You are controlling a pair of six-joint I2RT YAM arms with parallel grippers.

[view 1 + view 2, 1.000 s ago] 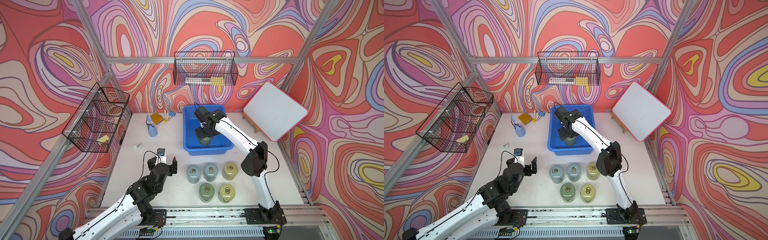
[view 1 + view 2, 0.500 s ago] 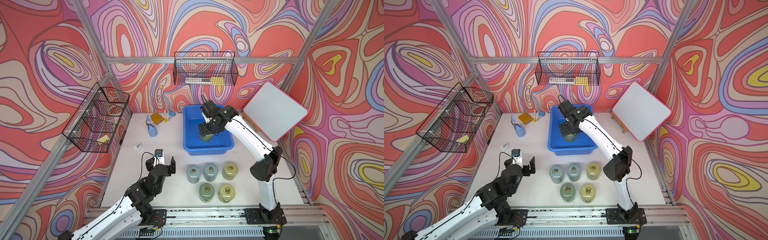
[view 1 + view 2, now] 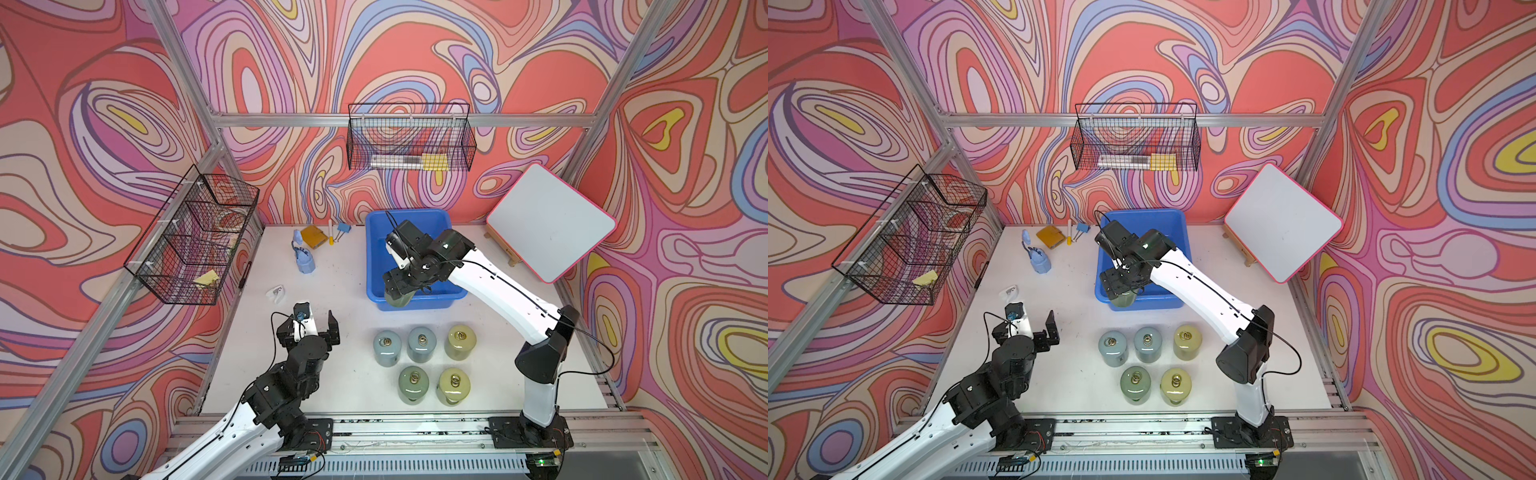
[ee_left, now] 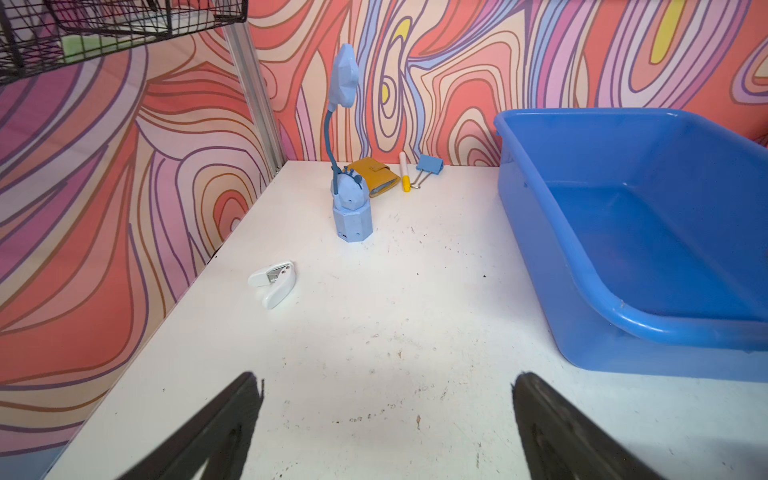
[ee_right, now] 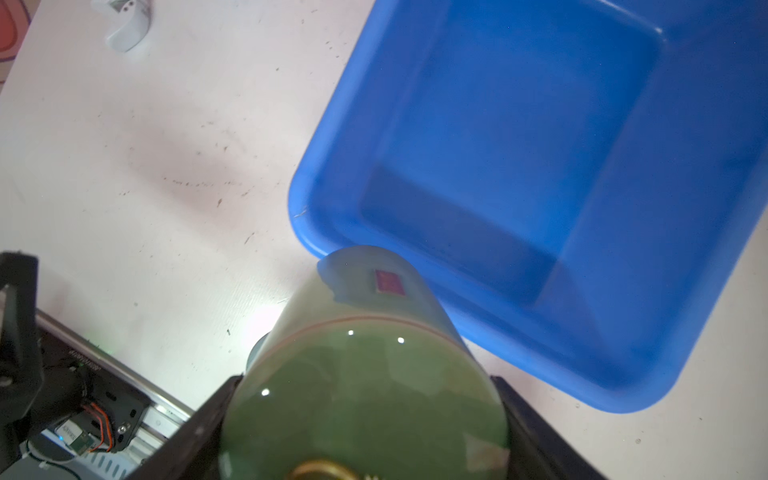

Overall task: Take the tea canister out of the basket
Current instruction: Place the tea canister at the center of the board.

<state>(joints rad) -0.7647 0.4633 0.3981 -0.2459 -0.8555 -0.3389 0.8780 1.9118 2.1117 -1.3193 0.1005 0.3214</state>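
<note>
My right gripper [image 3: 398, 286] [image 3: 1121, 286] is shut on a glossy green tea canister [image 3: 398, 300] [image 3: 1123, 300], which hangs in the air over the blue basket's [image 3: 436, 216] [image 3: 1142, 214] front left corner. In the right wrist view the black fingers [image 5: 212, 409] clamp the tea canister [image 5: 365, 374] on both sides, and the basket [image 5: 540, 124] beneath shows a bare floor. My left gripper [image 3: 309, 325] [image 3: 1027, 328] [image 4: 384, 399] stands open well above the white table, left of the basket [image 4: 623, 318], with nothing between its fingers.
Several green and grey canisters [image 3: 419, 361] stand in two rows on the table in front of the basket. A blue desk lamp [image 3: 303, 257], a white hole punch [image 3: 276, 293] and small stationery [image 3: 313, 237] lie at the back left. A whiteboard [image 3: 550, 222] leans at the right; wire baskets [image 3: 409, 141] hang on the walls.
The right arm has lifted the canister from the basket's floor and carried it toward the basket's front left corner. The left gripper has hardly moved.
</note>
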